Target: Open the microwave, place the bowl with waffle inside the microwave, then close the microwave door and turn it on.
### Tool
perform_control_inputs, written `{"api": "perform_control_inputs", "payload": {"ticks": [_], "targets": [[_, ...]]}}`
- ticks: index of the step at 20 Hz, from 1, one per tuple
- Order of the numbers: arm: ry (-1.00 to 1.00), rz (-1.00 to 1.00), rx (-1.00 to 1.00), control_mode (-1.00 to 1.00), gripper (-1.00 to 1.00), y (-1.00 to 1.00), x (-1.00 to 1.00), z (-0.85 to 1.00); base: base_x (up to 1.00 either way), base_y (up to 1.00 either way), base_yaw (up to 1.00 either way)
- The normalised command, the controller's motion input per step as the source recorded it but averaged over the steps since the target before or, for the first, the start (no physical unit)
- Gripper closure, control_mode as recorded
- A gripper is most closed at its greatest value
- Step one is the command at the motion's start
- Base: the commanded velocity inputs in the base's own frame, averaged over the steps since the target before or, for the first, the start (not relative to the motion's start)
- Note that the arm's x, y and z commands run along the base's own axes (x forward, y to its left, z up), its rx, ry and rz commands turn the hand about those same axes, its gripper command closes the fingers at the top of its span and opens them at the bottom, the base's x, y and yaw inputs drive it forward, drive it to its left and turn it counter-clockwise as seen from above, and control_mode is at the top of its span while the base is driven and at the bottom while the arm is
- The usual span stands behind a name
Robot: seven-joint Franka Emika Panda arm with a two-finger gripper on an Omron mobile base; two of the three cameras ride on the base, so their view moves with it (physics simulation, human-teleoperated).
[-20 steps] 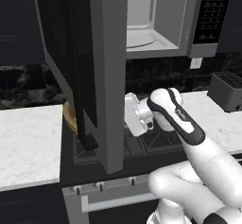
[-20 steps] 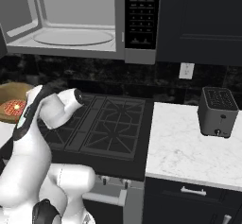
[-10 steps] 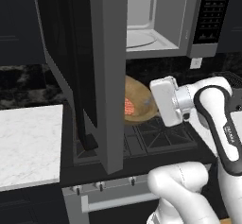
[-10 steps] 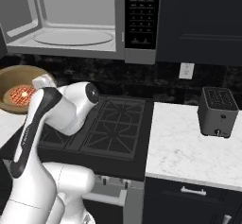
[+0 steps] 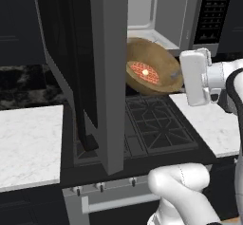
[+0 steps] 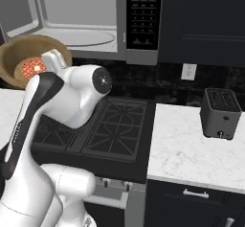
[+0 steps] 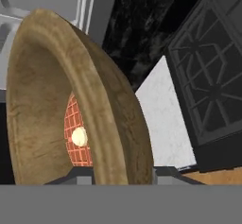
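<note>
— Brown wood is what I see first: the small round brown wooden bowl (image 5: 156, 67) hangs in the air, tilted, above the black stove top with dark grates (image 5: 156, 126). Where is it against the oven?

— It is just in front of the large grey-framed microwave (image 6: 91, 17), a little under its open mouth. The pale grey inside (image 6: 76, 10) holds nothing. The big grey-framed microwave door with dark glass (image 5: 90, 67) stands swung out to the left.

— And the two-finger gripper (image 7: 122, 176)?

— In the hand view its two dark finger tips stand on both sides of the bowl's rim, one inside and one outside, so it is clamped on the bowl. In the left base view the white hand (image 5: 197, 77) meets the bowl's right edge.

— Is the food there?

— Yes. The small round reddish-orange waffle with a pale yellow centre (image 5: 144, 72) lies on the bowl's bottom; it shows also in the right base view (image 6: 32, 69).

— Anything else?

— A small dark toaster (image 6: 221, 112) stands on the white marble counter (image 6: 191, 149) at the right, well apart from the bowl.
</note>
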Motion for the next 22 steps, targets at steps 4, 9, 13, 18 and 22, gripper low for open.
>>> {"api": "perform_control_inputs", "payload": {"ticks": [4,9,13,18,22], "targets": [[-0.03,-0.18,0.00,-1.00,1.00,-0.08,0.09,0.98,0.00,0.00,0.00],[0.03,-0.28,0.00,-1.00,1.00,0.10,0.89,0.49,0.00,0.00,0.00],[0.00,-0.32,0.00,-1.00,1.00,0.18,0.99,0.15,0.00,0.00,0.00],[0.00,-0.30,0.00,-1.00,1.00,0.26,0.99,0.01,0.00,0.00,0.00],[0.00,-0.22,0.00,-1.00,1.00,0.31,0.85,-0.04,0.00,0.00,0.00]]}}
